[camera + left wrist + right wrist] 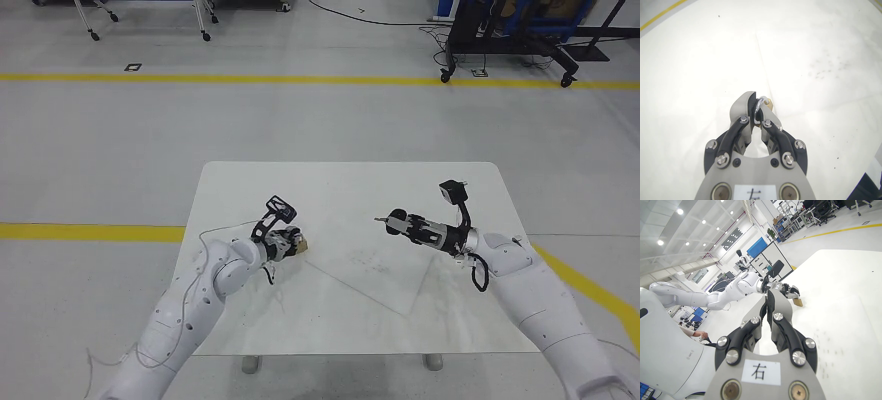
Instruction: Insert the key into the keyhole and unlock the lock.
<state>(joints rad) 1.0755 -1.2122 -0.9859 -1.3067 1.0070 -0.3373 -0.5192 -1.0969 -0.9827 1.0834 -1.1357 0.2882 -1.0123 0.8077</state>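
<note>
Where the left gripper (758,100) clamps its shackle (757,110), plain in the left wrist view, the lock (770,104) sits at the worktop's (350,190) left half. Its brass body angles downward in the right wrist view. Right gripper (386,221) pinches the key (378,219), tip toward the lock, well apart.

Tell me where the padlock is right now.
In the top view the padlock is clamped by its shackle in the left gripper, over the left half of the table, well apart from the right gripper and its key.
</note>
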